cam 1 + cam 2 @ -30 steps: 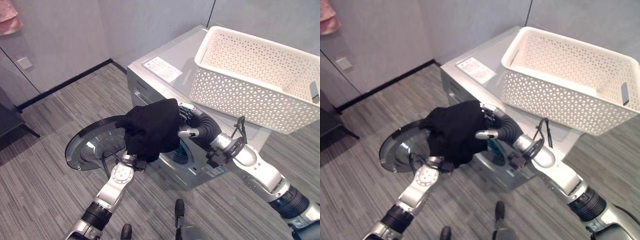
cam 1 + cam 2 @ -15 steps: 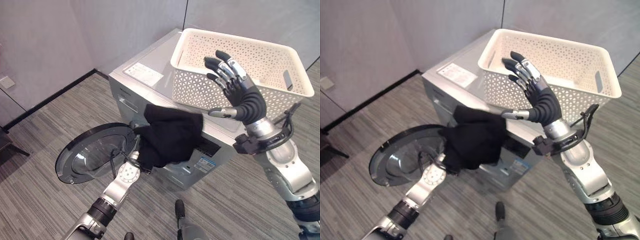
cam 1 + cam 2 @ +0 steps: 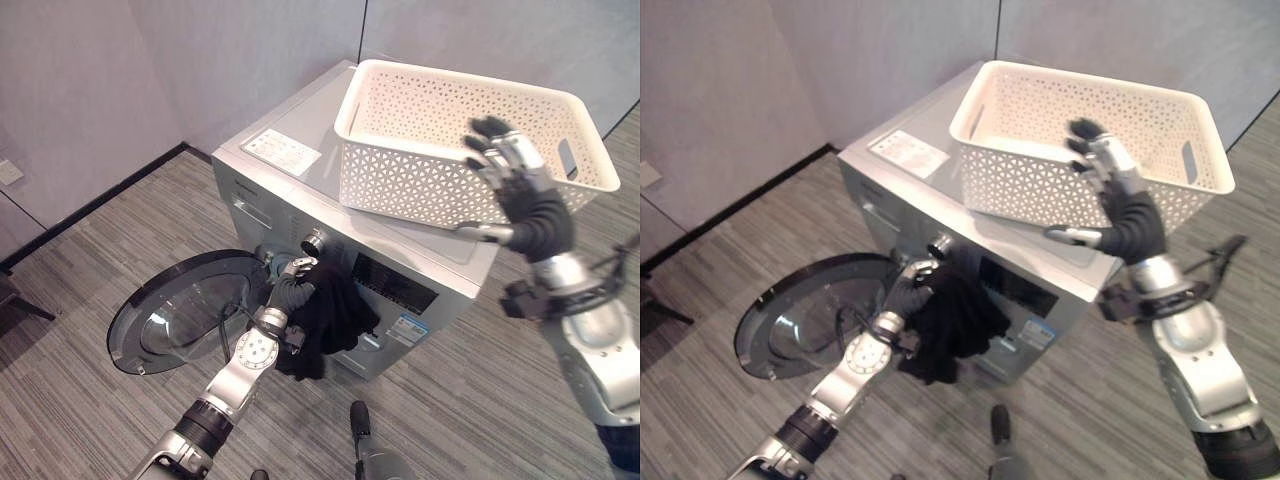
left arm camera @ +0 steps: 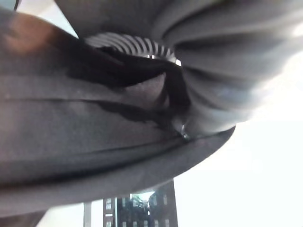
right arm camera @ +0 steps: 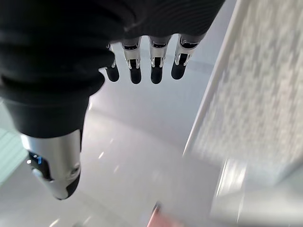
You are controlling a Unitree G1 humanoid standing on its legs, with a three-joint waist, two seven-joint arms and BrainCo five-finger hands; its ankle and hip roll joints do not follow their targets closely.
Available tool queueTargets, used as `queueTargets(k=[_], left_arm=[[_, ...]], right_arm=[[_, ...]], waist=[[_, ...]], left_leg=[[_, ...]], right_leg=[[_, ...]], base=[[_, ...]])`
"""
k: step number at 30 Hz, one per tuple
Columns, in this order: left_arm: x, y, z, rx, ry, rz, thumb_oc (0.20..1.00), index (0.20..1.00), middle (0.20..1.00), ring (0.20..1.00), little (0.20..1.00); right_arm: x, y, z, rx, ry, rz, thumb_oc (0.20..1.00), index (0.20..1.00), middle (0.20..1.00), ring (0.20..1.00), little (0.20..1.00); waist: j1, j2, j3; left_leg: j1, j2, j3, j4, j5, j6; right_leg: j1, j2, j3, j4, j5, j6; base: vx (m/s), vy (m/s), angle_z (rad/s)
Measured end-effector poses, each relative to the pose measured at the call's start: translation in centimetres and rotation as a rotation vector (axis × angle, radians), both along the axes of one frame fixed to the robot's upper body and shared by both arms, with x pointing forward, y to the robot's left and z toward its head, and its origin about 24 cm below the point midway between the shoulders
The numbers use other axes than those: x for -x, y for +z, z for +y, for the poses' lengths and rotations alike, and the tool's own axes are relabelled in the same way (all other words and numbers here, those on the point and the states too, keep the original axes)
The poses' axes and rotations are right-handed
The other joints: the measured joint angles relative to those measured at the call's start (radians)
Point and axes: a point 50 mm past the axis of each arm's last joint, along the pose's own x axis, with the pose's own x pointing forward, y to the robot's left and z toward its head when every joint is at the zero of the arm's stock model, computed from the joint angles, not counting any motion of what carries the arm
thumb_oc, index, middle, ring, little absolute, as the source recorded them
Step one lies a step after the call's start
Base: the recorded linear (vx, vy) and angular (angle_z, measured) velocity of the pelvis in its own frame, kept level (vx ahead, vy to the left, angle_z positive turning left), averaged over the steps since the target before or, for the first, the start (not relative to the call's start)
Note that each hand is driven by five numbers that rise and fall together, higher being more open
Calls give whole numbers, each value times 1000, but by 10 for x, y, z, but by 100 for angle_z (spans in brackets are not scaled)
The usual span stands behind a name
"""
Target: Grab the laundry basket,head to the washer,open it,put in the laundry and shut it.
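The black garment (image 3: 335, 315) hangs bunched at the round opening in the front of the silver washer (image 3: 325, 105), partly spilling out below it. My left hand (image 3: 289, 293) is at the opening's left edge, curled into the garment. In the left wrist view the dark cloth (image 4: 94, 142) lies against my hand's own ribbed rubber. The washer's round glass door (image 3: 170, 320) is swung wide open to the left. The white perforated laundry basket (image 3: 430, 170) stands on top of the washer. My right hand (image 3: 525, 205) is raised in front of the basket's right end, fingers (image 5: 135, 66) straight, holding nothing.
A white label (image 3: 280, 152) lies on the washer's lid. Grey walls (image 3: 150, 70) with a dark skirting stand behind the washer. Striped grey floor (image 3: 90, 400) spreads to the left and in front.
My left hand has moved a little at about the same height, keeping the garment at the door opening. My right hand has swung right, from the basket's front to its right end.
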Motion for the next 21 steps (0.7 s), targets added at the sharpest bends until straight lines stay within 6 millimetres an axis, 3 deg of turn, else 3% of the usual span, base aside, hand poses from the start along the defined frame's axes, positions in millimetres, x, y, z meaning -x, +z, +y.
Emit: queueTargets(k=[4,11,14,15,16,18,21], left_arm=[[0,-2,8,-19,15,5,200,200,200,200,200],[5,-10,27,-15,78,37,200,200,200,200,200],[6,-12,28,-14,81,43,200,200,200,200,200],[6,-12,23,-4,68,46,200,200,200,200,200],[7,-14,22,7,67,52,200,200,200,200,200],[8,-19,28,-7,84,74,200,200,200,200,200],[9,-22,29,-12,88,87,200,200,200,200,200]], right_arm=[[4,5,-10,10,-67,-34,1000,1000,1000,1000,1000],[35,2,-83,31,-491,-56,1000,1000,1000,1000,1000],[35,3,-82,18,-504,-69,1000,1000,1000,1000,1000],[39,-9,-89,32,-564,-49,1000,1000,1000,1000,1000],[54,-23,-110,-15,-723,-45,1000,1000,1000,1000,1000],[54,-47,-127,-69,-853,38,1000,1000,1000,1000,1000],[54,-57,-128,-57,-877,102,1000,1000,1000,1000,1000]], waist=[[-18,-2,-1],[-47,4,-27],[-63,14,-40],[-67,15,-46],[-51,11,-50],[-56,16,-56],[-67,39,-69]], left_leg=[[13,-2,26,0,-5,3],[18,-7,52,-1,-15,8],[18,-7,53,-1,-18,10],[19,-7,54,-1,-20,16],[17,-6,50,-1,-16,9],[20,-8,57,-1,-17,10],[16,-15,78,-2,-26,17]], right_leg=[[-3,3,23,0,3,1],[-13,7,49,0,-1,1],[-13,8,51,0,0,2],[-15,9,53,0,-1,2],[-15,11,48,0,-2,1],[-17,15,55,0,-2,2],[-29,7,76,0,4,10]], base=[[6,9,-17],[15,12,-13],[26,4,-4],[57,13,10],[27,9,6],[0,0,-9],[0,0,-22]])
